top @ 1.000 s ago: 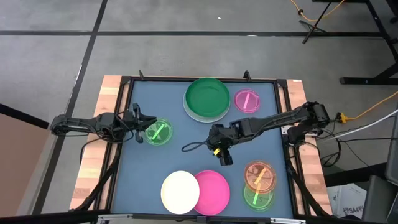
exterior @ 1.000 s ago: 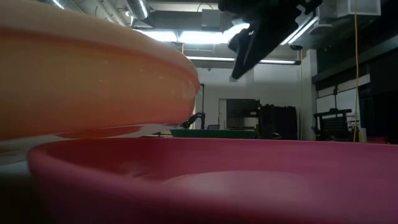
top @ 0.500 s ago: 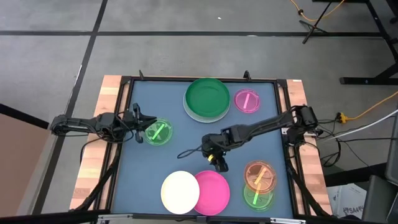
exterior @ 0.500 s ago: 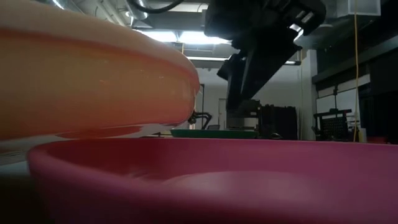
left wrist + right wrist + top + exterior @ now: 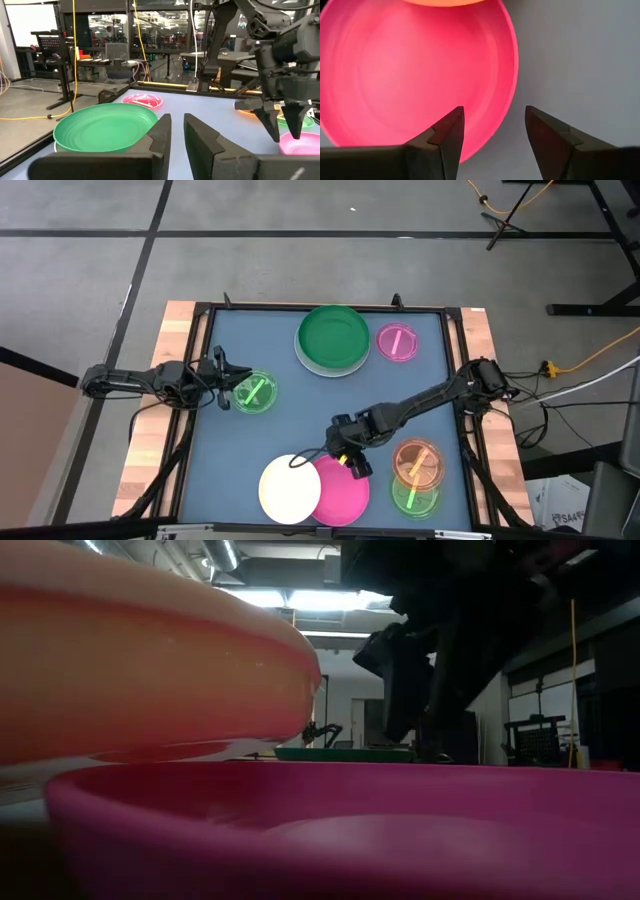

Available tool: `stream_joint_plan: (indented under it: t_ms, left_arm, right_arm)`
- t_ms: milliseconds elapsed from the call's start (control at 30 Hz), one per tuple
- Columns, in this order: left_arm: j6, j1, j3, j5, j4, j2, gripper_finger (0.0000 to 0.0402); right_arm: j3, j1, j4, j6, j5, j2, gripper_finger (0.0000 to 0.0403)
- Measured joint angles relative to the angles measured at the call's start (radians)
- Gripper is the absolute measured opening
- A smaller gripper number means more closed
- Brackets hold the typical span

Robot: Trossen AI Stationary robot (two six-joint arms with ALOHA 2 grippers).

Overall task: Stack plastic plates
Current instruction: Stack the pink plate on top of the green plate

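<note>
Hot pink plate (image 5: pixel 410 75), glossy, round and shallow, lies under the right hand (image 5: pixel 492 131), fingers spread wide, holding nothing.

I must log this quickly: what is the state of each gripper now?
Left gripper: nearly closed, narrow gap, holding nothing.
Right gripper: open, empty, above the rim of the hot pink plate.

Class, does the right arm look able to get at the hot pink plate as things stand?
Probably yes. The right gripper hangs over the hot pink plate's rim with its jaws open astride the edge, and nothing lies between them. The cream plate overlaps the left side only.
</note>
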Motion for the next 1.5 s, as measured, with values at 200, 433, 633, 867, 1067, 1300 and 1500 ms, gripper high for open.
stream_joint_plan:
  t_ms: [200,433,633,867,1067,1300,1500]
  left_arm:
    - [0.0,0.0,0.0,0.0,0.0,0.0,0.0046]
    - [0.0,0.0,0.0,0.0,0.0,0.0,0.0046]
    - [0.0,0.0,0.0,0.0,0.0,0.0,0.0046]
    - [-0.001,0.0,0.0,0.0,0.0,0.0,0.0046]
    - [-0.002,0.0,0.0,0.0,0.0,0.0,0.0046]
    - [-0.003,-0.001,0.0,0.0,0.0,0.0,0.0046]
    - [-0.003,-0.001,0.0,0.0,0.0,0.0,0.0046]
  right_arm:
    - [0.0,-0.004,-0.001,0.013,0.022,0.0,0.0198]
    - [0.0,-0.003,0.019,0.023,0.017,0.023,0.0198]
    - [0.0,-0.003,0.027,0.025,-0.008,0.037,0.0198]
    - [0.0,-0.01,0.042,0.001,-0.029,0.053,0.0198]
    - [-0.032,-0.05,0.081,-0.037,-0.096,0.066,0.0198]
    - [-0.072,-0.048,0.139,-0.03,-0.14,0.071,0.0198]
    - [-0.072,-0.05,0.139,-0.031,-0.139,0.071,0.0198]
